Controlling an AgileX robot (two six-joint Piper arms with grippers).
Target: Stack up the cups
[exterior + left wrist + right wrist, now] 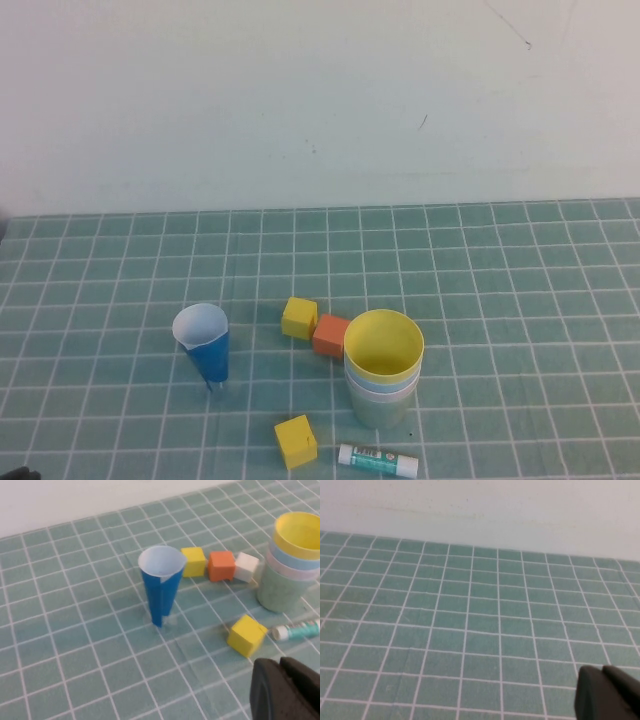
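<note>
The cups stand as one nested stack on the green gridded tabletop, toward the near middle: the yellow cup sits on top with its mouth open upward, the light blue cup rim shows just under it, then a pale pink rim, and the pale green cup is at the bottom, resting on the mat. Touching or just beside the stack on its left is an orange cube, with a yellow cube next to that; from my left wrist a white cube also shows between the orange cube and the stack. A second yellow cube lies nearer to me, and a glue stick lies on its side just in front of the stack. The dark blue cone cup stands upright well to the left, white inside showing.

My left pincer hangs closed high up at the near left, well away from the second yellow cube, holding nothing. My right pincer is closed too, over bare mat, though only a dark corner of it shows, so I can't place it exactly.
</note>
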